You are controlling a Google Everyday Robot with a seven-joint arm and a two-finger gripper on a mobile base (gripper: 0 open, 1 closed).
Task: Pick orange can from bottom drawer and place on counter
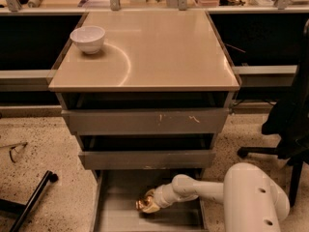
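The orange can (144,205) is a small shiny golden can inside the open bottom drawer (116,211), near the middle of its grey floor. My gripper (150,202) reaches in from the right at the end of the white arm (193,190) and is shut on the can, holding it just above the drawer floor. The beige counter (159,47) is the cabinet's top, far above the can, with a faint curved mark.
A white bowl (88,38) stands at the counter's back left corner. The two upper drawers (145,121) are partly pulled out above the bottom drawer. A black pole (31,200) lies on the floor at left and a dark chair (289,124) stands at right.
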